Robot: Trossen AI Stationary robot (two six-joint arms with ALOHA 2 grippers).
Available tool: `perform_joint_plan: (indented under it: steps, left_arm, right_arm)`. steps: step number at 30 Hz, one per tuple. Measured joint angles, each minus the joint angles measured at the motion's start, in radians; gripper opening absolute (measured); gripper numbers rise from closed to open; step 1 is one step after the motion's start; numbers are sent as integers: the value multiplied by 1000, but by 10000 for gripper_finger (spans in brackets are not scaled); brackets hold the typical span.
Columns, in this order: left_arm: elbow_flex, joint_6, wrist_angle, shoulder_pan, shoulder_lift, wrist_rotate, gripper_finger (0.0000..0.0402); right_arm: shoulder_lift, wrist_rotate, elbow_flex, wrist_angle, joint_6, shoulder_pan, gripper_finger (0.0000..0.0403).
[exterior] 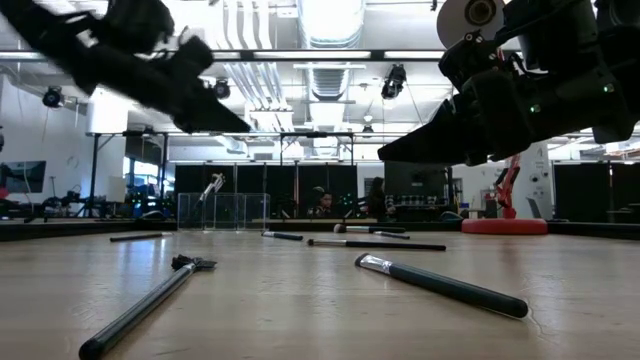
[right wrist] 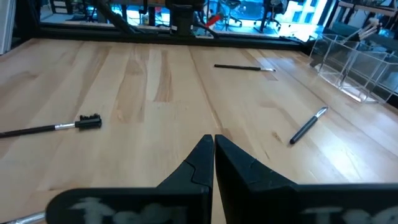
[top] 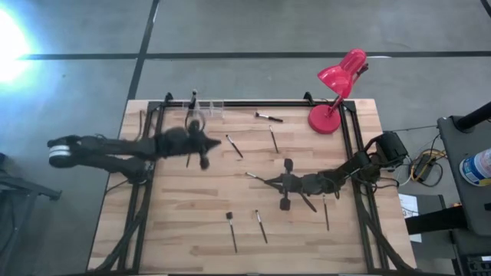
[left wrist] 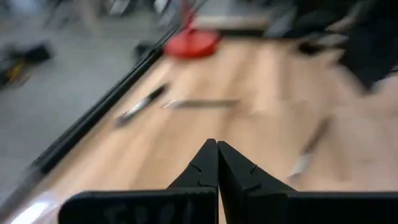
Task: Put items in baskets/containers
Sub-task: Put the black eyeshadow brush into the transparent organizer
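Observation:
Several thin dark brushes lie flat on the wooden table: one (top: 268, 116) near the far edge, two (top: 274, 139) (top: 234, 146) in the middle, and two (top: 232, 230) (top: 261, 226) near the front. The clear containers (top: 205, 107) stand at the far edge, and one brush (top: 193, 100) stands upright in them. My left gripper (top: 218, 142) (left wrist: 216, 149) hangs shut above the table, just in front of the containers, with nothing in it. My right gripper (top: 262, 181) (right wrist: 213, 143) is shut over the table's middle, also holding nothing.
A red desk lamp (top: 334, 88) stands at the table's far right corner. A black frame (top: 349, 153) runs along the table's edges. Another brush (top: 326, 213) lies under my right arm. Bare wood lies at the front left.

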Motion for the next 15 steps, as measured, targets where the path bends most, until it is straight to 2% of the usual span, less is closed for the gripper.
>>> perform_joint_plan:
  steps: [3,6,11,15]
  left_arm:
    - [-142,-13,314,-92,53,27,0]
    - [-238,-63,516,-136,105,28,0]
    - [-290,-127,567,-144,175,44,0]
    - [-290,-158,592,-144,232,45,0]
  right_arm:
    - [0,0,0,-3,3,-11,8]
    - [-2,0,0,-11,17,-29,8]
    - [-8,-1,16,-48,106,-66,9]
    - [-8,-6,120,-322,184,-78,17]
